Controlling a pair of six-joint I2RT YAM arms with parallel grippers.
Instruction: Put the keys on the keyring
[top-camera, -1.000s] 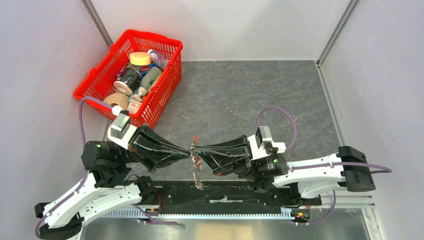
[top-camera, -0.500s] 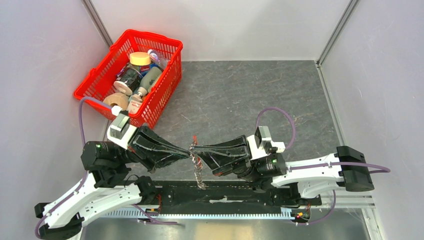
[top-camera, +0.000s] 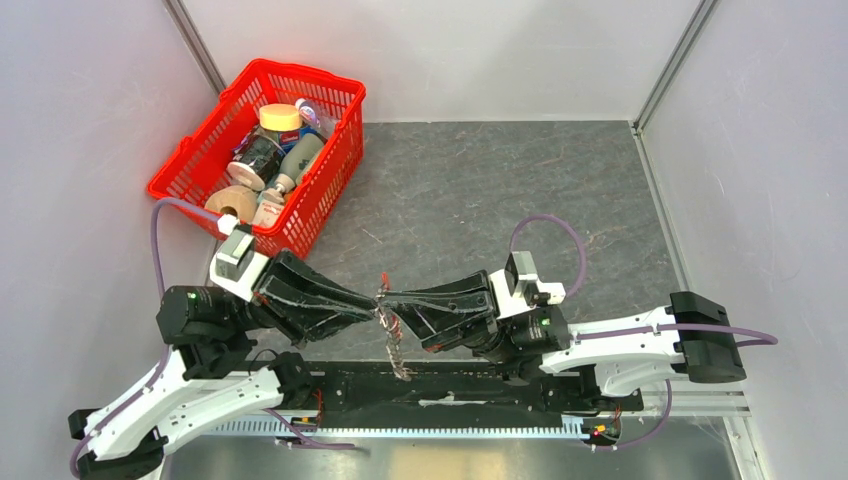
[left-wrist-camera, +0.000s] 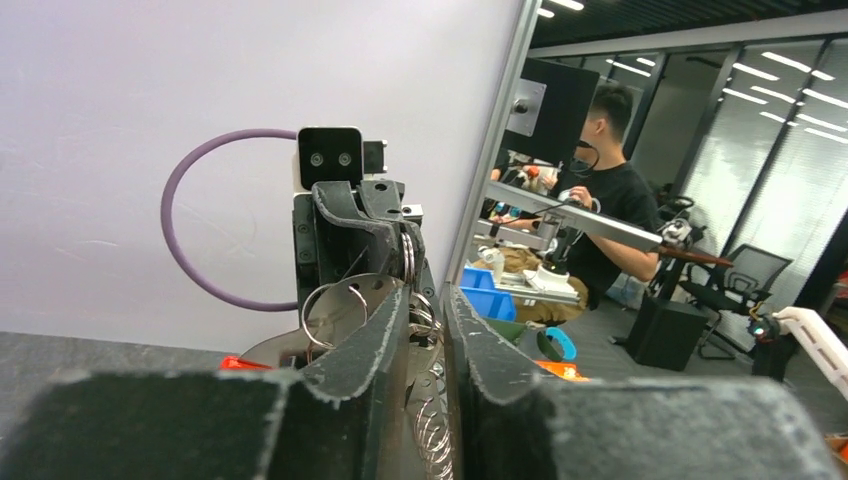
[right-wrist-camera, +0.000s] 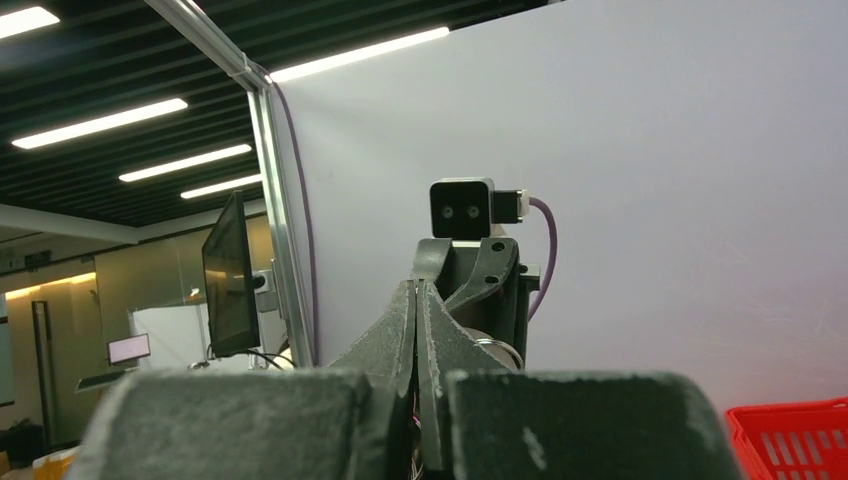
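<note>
The keyring, a silvery coiled chain (top-camera: 394, 346), hangs between my two grippers above the table's near edge, with its red tag (top-camera: 384, 278) at the top. My left gripper (top-camera: 374, 309) is slightly open with a narrow gap on the coil (left-wrist-camera: 432, 432). A thin split ring (left-wrist-camera: 333, 304) and a flat silver piece with holes (left-wrist-camera: 292, 345) sit just beyond its fingers. My right gripper (top-camera: 386, 299) faces it tip to tip, its jaws pressed together (right-wrist-camera: 417, 335) on the keyring's top rings (left-wrist-camera: 408, 256). I cannot make out any black-headed keys.
A red basket (top-camera: 325, 178) full of bottles and tape rolls stands at the back left, and its corner shows in the right wrist view (right-wrist-camera: 790, 435). A black rail (top-camera: 440, 385) runs along the near edge under the hanging chain. Grey walls close in both sides.
Both grippers, still joined at the keyring, have drifted slightly left. The chain hangs as before.
</note>
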